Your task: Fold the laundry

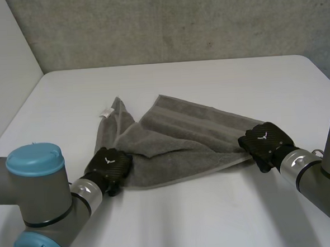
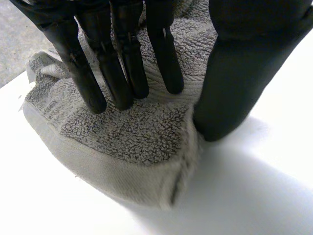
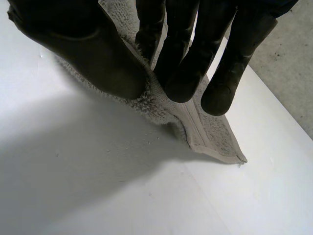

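The grey towel [image 1: 182,136] lies rumpled on the white table [image 1: 177,223] between the two hands, one near corner pinched between thumb and fingers of the left hand [image 1: 109,166], the other likewise in the right hand [image 1: 265,140].

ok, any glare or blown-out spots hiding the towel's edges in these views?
Head view: even light, no glare on the table, and the towel outline is clear against it. Left wrist view: the towel's pale hem comes near the bright table in tone but is traceable. Right wrist view: the towel corner pinched by the right hand stands out from the white table.
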